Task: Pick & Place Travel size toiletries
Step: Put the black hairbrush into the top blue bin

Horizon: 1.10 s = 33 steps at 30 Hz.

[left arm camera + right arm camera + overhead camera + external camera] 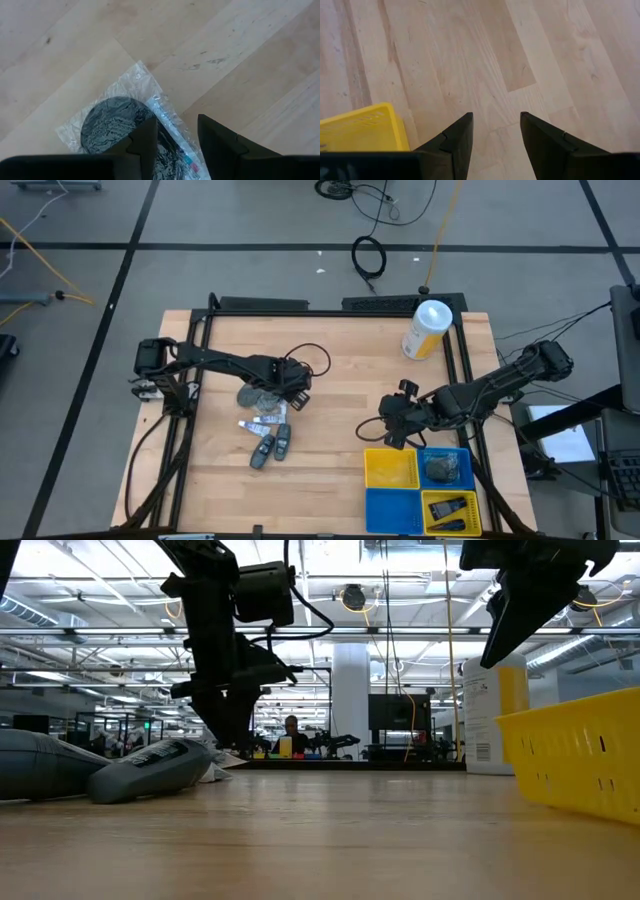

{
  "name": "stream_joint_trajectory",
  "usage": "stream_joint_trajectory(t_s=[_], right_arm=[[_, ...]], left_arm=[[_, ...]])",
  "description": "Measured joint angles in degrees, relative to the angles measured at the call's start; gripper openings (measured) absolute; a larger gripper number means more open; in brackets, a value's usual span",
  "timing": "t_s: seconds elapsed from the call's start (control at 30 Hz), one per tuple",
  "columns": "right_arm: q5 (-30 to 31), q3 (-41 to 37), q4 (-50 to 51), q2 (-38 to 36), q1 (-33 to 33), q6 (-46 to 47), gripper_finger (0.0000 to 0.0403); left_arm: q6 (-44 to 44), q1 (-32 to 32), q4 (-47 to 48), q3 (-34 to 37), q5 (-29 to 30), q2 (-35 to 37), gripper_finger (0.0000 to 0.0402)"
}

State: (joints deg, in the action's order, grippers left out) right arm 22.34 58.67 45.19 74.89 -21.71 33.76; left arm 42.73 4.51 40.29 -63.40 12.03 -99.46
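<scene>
**Left gripper over the wrapped round piece**

The left gripper (292,385) hangs with fingers parted and nothing between them, directly above a greyish round piece in clear wrap (117,125); its wrap's edge runs between the jaws. Small tubes and two grey items lie close by. The right gripper (392,428), spread and empty, waits beside the yellow bin (391,468).

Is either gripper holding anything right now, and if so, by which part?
Nothing is held. The left gripper hangs open over a wrapped round piece, one finger over its wrap. The right gripper is open and empty over bare table.
</scene>
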Motion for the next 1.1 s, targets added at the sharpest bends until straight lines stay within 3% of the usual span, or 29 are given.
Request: stream_joint_trajectory(t_s=[0.27,0.43,0.97,1.1], right_arm=[[0.0,0.0,-0.2,0.0,0.0,-0.2,0.0155],[0.0,0.0,-0.2,0.0,0.0,-0.2,0.0155],[0.1,0.0,-2.3,0.0,0.0,-1.9,0.0155],[0.1,0.0,-2.7,0.0,0.0,-1.9,0.0155]], left_arm=[[0.9,0.0,0.0,0.0,0.2,0.0,0.0225],[2.1,-0.1,0.4,0.0,0.9,-0.5,0.0251],[4.5,-0.2,6.3,-0.2,3.1,-7.0,0.0250],[4.9,-0.1,8.1,-0.2,3.3,-7.0,0.0203]])
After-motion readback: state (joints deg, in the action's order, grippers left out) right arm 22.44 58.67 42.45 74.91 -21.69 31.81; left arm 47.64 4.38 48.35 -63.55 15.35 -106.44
